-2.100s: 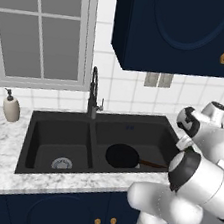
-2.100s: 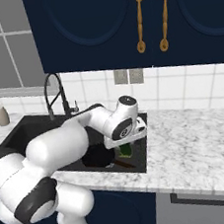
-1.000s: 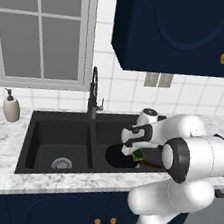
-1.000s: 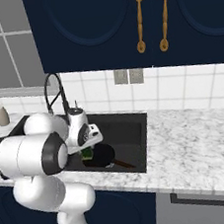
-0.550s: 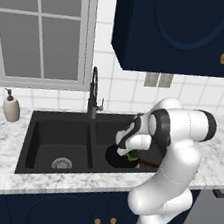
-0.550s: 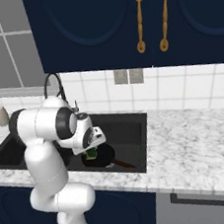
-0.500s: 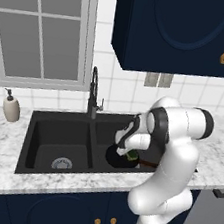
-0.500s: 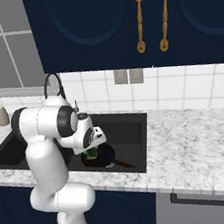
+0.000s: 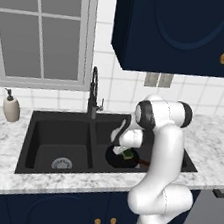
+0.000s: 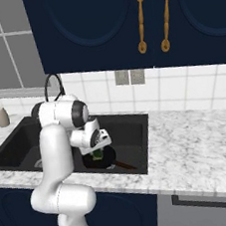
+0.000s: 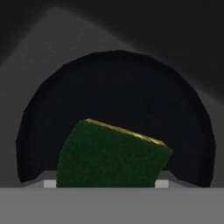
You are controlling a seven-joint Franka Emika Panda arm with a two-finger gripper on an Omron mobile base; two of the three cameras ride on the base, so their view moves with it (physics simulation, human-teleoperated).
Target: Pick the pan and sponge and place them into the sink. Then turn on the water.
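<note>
The black pan (image 9: 111,157) lies in the right basin of the black sink (image 9: 56,126), its thin handle (image 9: 145,163) pointing right. My gripper (image 9: 124,149) hangs just over the pan, shut on the sponge (image 9: 125,154), whose dark green side and yellow edge show. In the right base view the gripper (image 10: 96,149) holds the sponge (image 10: 96,155) above the pan (image 10: 107,160). Seen from the hand, the green sponge (image 11: 111,157) sits close in front of the round dark pan (image 11: 118,92) and hides the finger tips. No water runs from the dark gooseneck faucet (image 9: 93,88).
A beige soap dispenser (image 9: 11,109) stands on the marble counter left of the sink. The left basin has a silver drain (image 9: 62,163). Dark blue cabinets (image 9: 180,33) hang above, and white counter (image 10: 200,149) stretches to the right.
The arm has swung from the right end of the sink leftward with the sponge and come down over the pan. In the last half second it has moved a little farther forward.
</note>
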